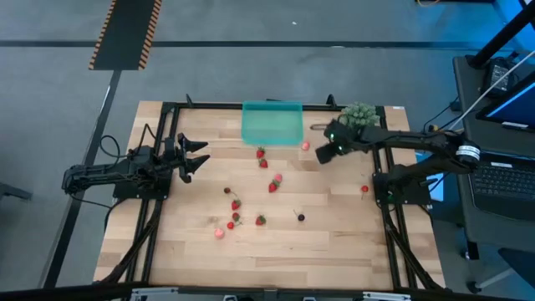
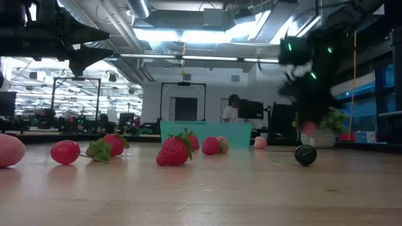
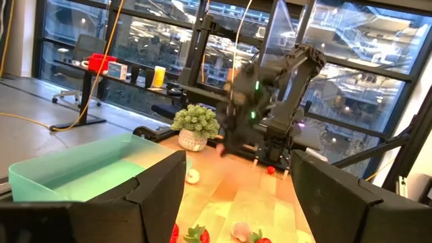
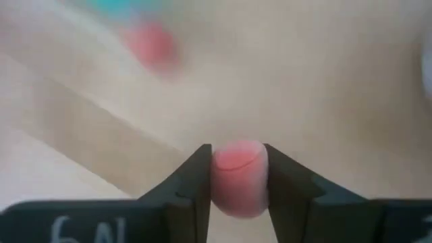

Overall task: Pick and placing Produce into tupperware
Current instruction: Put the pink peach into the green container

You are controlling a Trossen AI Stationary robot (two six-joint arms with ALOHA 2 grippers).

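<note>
Pinched between the right claw's (image 4: 239, 177) fingers, a pale pink berry (image 4: 239, 177) hangs above the tabletop (image 1: 334, 242) right of the tupperware (image 1: 272, 123); it looks light, soft, best gripped gently across its middle. Left claw (image 1: 199, 156) waits open.

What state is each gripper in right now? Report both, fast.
Left gripper: open, empty, waiting at the table's left.
Right gripper: shut on a pink berry, near the container.
</note>
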